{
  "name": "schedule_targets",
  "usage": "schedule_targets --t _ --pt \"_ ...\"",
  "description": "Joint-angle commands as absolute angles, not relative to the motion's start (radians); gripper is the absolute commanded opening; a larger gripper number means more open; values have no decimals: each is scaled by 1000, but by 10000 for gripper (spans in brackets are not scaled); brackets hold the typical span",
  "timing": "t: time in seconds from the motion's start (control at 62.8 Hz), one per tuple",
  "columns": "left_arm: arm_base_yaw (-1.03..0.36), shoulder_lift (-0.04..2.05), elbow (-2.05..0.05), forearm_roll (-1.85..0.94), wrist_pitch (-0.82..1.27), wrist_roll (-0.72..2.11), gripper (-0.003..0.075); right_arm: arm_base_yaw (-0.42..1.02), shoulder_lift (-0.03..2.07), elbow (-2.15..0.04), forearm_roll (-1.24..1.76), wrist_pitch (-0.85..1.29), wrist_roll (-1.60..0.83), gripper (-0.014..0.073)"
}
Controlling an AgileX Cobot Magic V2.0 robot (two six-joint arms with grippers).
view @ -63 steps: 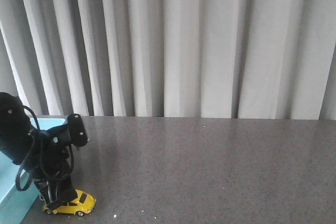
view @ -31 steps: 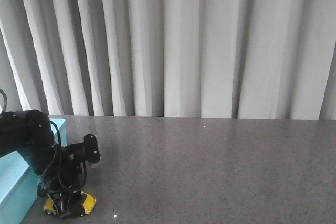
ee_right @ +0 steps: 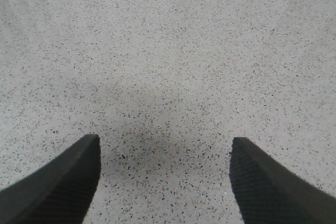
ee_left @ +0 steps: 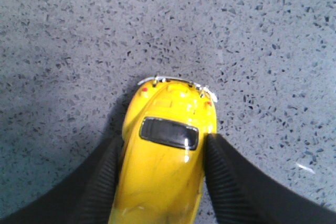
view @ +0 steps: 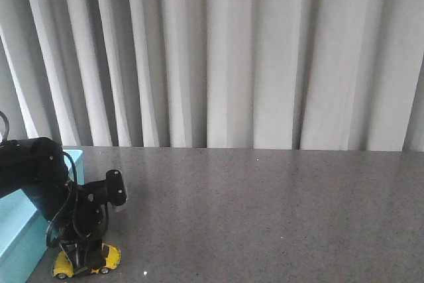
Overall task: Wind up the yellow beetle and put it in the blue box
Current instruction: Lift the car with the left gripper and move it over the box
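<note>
Lettering or brand marks are not showing anywhere that can be read. One yellow beetle (view: 87, 262) is sitting on the speckled grey table (view: 265, 210) at the near left corner of the front view, just beside the one blue box (view: 20, 230), whose pale turquoise wall is running along the left edge; the car is outside the box, on the tabletop. The left gripper (view: 85, 256) is reaching down onto the car from above, and in the left wrist view its two ribbed black fingers (ee_left: 102, 174) are pressing against both sides of the yellow body (ee_left: 167, 158), so it is clamping the beetle between them. From that wrist camera the car's dark window and chrome bumper are poking out past the fingertips, with its wheels hidden under the body. The right gripper (ee_right: 165, 174) is showing only in its own wrist camera, where its two dark fingers (ee_right: 63, 177) are standing wide apart over bare tabletop, holding nothing. Two arms are at work in all; pale pleated curtains (view: 225, 57) are hanging behind the table.
</note>
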State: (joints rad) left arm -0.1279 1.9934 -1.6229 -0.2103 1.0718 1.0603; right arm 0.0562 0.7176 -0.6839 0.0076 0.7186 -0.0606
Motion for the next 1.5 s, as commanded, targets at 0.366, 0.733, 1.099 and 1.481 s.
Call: schedule_targets --t 0.366,0.733,1.099,1.481 --pt "-123 1836 -1803 -338 1122 872 232 55 714 -709 8 653 -65 501" --pt "52 1775 -2038 -261 1207 537 235 55 714 -709 8 653 -65 501" --pt "279 1888 -2036 -146 1180 298 236 55 714 -709 8 652 -65 501" --pt "278 2077 -2036 -198 1160 298 257 55 714 -709 8 652 -65 501"
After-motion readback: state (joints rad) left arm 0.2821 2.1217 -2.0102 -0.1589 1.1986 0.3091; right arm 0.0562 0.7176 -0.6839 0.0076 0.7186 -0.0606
